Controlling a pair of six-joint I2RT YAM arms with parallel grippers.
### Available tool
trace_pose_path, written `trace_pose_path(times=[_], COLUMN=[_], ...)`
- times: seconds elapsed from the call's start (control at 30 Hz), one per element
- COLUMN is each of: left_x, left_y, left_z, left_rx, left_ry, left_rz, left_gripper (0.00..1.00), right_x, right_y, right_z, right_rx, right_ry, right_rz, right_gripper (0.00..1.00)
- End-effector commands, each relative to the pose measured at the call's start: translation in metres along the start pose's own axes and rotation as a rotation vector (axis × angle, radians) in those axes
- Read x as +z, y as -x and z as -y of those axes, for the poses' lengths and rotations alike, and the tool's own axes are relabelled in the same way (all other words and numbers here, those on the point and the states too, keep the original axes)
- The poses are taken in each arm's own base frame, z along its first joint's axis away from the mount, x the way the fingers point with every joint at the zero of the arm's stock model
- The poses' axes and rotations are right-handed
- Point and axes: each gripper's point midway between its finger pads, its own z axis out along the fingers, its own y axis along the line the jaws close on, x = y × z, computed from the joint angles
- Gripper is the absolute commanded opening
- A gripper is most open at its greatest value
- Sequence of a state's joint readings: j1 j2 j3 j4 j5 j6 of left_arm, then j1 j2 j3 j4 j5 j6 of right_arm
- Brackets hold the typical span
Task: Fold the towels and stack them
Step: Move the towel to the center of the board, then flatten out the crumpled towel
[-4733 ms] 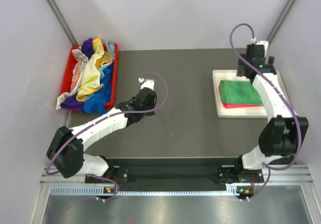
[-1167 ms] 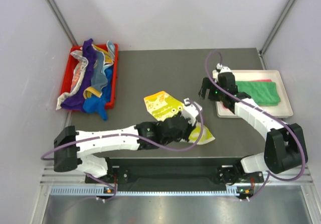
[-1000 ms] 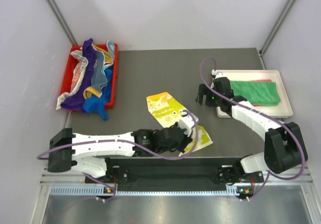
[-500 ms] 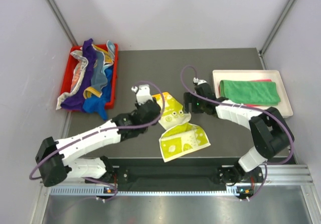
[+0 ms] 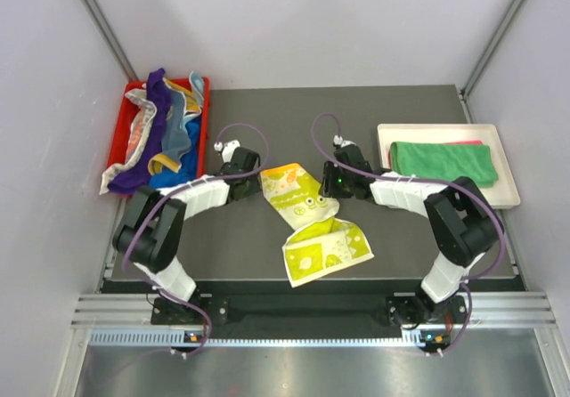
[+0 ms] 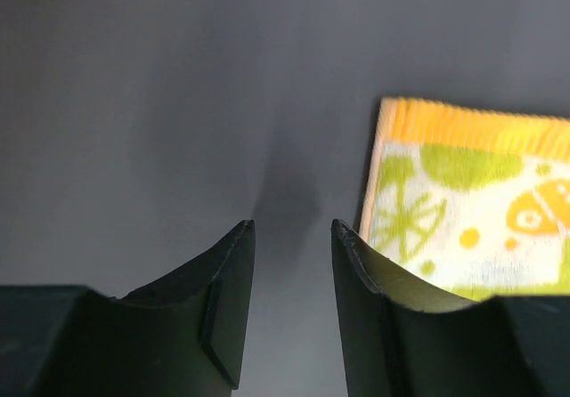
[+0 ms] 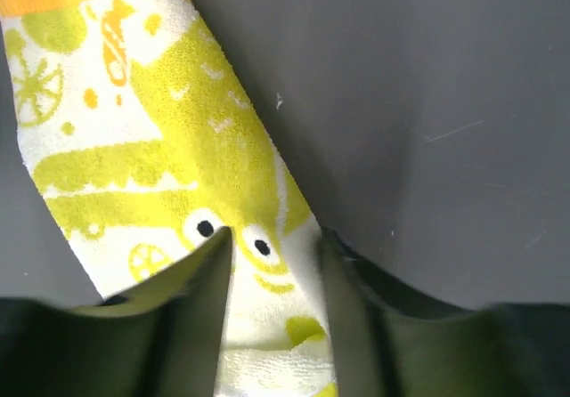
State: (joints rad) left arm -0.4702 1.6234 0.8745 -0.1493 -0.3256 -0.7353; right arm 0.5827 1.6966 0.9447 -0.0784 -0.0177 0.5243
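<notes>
A yellow-green patterned towel [image 5: 307, 219] lies crumpled and part-unfolded on the dark table's middle, with an orange hem at its far end. My left gripper [image 5: 248, 186] sits just left of that far corner, open over bare table [image 6: 292, 237]; the towel [image 6: 472, 206] lies off its right finger. My right gripper [image 5: 328, 186] is at the towel's right edge. Its jaws [image 7: 274, 259] stand apart, straddling the towel [image 7: 178, 148], which lies flat between them. A folded green towel [image 5: 443, 161] lies over a pink one on the white tray [image 5: 508, 188].
A red bin [image 5: 204, 130] at the back left holds a heap of several towels, purple, blue, yellow and white; some hang over its front edge [image 5: 174, 188]. Grey walls close in the table on three sides.
The left gripper let go of the patterned towel and swung to its far-left corner. The right gripper came left from the tray to the towel's right edge, and its jaws narrowed.
</notes>
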Motion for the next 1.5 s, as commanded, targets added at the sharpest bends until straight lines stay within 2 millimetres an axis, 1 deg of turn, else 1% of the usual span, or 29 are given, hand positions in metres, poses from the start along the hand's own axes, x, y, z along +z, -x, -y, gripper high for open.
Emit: trace_pose_path(times=[0.0, 0.03, 0.07, 0.13, 0.2, 0.37, 0.5, 0.53, 0.67, 0.73, 0.77, 0.8, 0.87, 0.9, 0.93, 1.0, 1.03, 1.1, 1.13, 1.17, 1.2, 1.23, 1.27, 1.3, 1.33, 1.37, 1.4, 1.43, 1.47], left_x=[0.012, 0.015, 0.023, 0.030, 0.030, 0.029, 0.038, 0.045, 0.054, 0.055, 0.056, 0.056, 0.055, 0.055, 0.053, 0.046, 0.042, 0.033, 0.023, 0.017, 0.004, -0.004, -0.011, -0.025, -0.035, -0.042, -0.051, -0.067, -0.075], left_y=[0.028, 0.033, 0.030, 0.028, 0.039, 0.045, 0.045, 0.040, 0.028, 0.024, 0.022, 0.020, 0.017, 0.017, 0.018, 0.023, 0.025, 0.031, 0.041, 0.045, 0.055, 0.058, 0.062, 0.072, 0.073, 0.076, 0.078, 0.083, 0.084], left_z=[0.037, 0.042, 0.041, 0.043, 0.052, 0.058, 0.064, 0.062, 0.047, 0.043, 0.040, 0.039, 0.038, 0.037, 0.038, 0.040, 0.041, 0.046, 0.051, 0.055, 0.062, 0.067, 0.072, 0.076, 0.082, 0.085, 0.090, 0.094, 0.094], left_rx=[-0.012, -0.015, -0.010, -0.010, -0.034, -0.056, -0.027, -0.021, -0.023, -0.032, -0.032, -0.033, -0.030, -0.029, -0.024, -0.022, -0.014, -0.008, -0.002, 0.002, 0.006, 0.025, 0.033, 0.039, 0.055, 0.056, 0.060, 0.063, 0.061], left_ry=[-0.150, -0.157, -0.151, -0.164, -0.200, -0.231, -0.212, -0.191, -0.104, -0.081, -0.071, -0.064, -0.065, -0.064, -0.071, -0.082, -0.090, -0.110, -0.131, -0.148, -0.169, -0.183, -0.197, -0.207, -0.227, -0.240, -0.260, -0.282, -0.291], left_rz=[0.022, 0.024, 0.012, 0.001, 0.040, 0.071, 0.026, 0.006, -0.039, -0.050, -0.053, -0.057, -0.072, -0.071, -0.070, -0.062, -0.058, -0.054, -0.035, -0.035, -0.021, -0.017, -0.011, 0.008, 0.017, 0.026, 0.030, 0.049, 0.057], left_gripper=[0.45, 0.45, 0.46, 0.46, 0.46, 0.50, 0.51, 0.51, 0.48, 0.43, 0.40, 0.33, 0.22, 0.17, 0.06, 0.00, 0.00, 0.00, 0.00, 0.00, 0.00, 0.00, 0.00, 0.00, 0.00, 0.00, 0.00, 0.00, 0.00], right_x=[0.001, 0.002, 0.001, 0.001, 0.001, 0.001, 0.005, 0.005, 0.009, 0.012, 0.013, 0.017, 0.020, 0.025, 0.026, 0.032, 0.034, 0.037, 0.037, 0.036, 0.035, 0.033, 0.026, 0.021, 0.015, -0.001, -0.010, -0.019, -0.038], right_y=[0.026, 0.027, 0.027, 0.028, 0.029, 0.026, 0.027, 0.028, 0.031, 0.031, 0.036, 0.035, 0.043, 0.046, 0.052, 0.052, 0.056, 0.056, 0.057, 0.059, 0.060, 0.069, 0.072, 0.079, 0.083, 0.096, 0.104, 0.108, 0.119], right_z=[-0.015, -0.012, -0.013, -0.009, -0.007, -0.008, -0.011, -0.012, -0.009, -0.008, -0.012, -0.010, -0.013, -0.018, -0.024, -0.027, -0.031, -0.032, -0.039, -0.039, -0.037, -0.040, -0.036, -0.030, -0.029, -0.032, -0.029, -0.029, -0.033], right_rx=[0.006, 0.006, 0.001, -0.010, -0.025, -0.040, -0.052, -0.055, -0.081, -0.105, -0.113, -0.128, -0.140, -0.150, -0.153, -0.156, -0.152, -0.144, -0.144, -0.140, -0.134, -0.133, -0.141, -0.143, -0.146, -0.158, -0.161, -0.167, -0.178], right_ry=[0.016, 0.006, 0.004, -0.016, -0.024, -0.006, 0.003, 0.004, -0.012, -0.016, -0.010, -0.014, -0.009, 0.015, 0.030, 0.045, 0.052, 0.054, 0.081, 0.081, 0.063, 0.068, 0.035, -0.002, -0.015, -0.017, -0.043, -0.049, -0.047], right_rz=[0.085, 0.091, 0.096, 0.102, 0.106, 0.108, 0.101, 0.102, 0.103, 0.102, 0.113, 0.106, 0.115, 0.126, 0.136, 0.122, 0.129, 0.124, 0.119, 0.119, 0.120, 0.139, 0.144, 0.169, 0.182, 0.226, 0.255, 0.270, 0.306], right_gripper=[0.37, 0.35, 0.32, 0.29, 0.29, 0.29, 0.37, 0.39, 0.53, 0.58, 0.61, 0.62, 0.64, 0.64, 0.65, 0.64, 0.64, 0.53, 0.47, 0.32, 0.24, 0.11, 0.05, 0.01, 0.00, 0.00, 0.00, 0.00, 0.00])
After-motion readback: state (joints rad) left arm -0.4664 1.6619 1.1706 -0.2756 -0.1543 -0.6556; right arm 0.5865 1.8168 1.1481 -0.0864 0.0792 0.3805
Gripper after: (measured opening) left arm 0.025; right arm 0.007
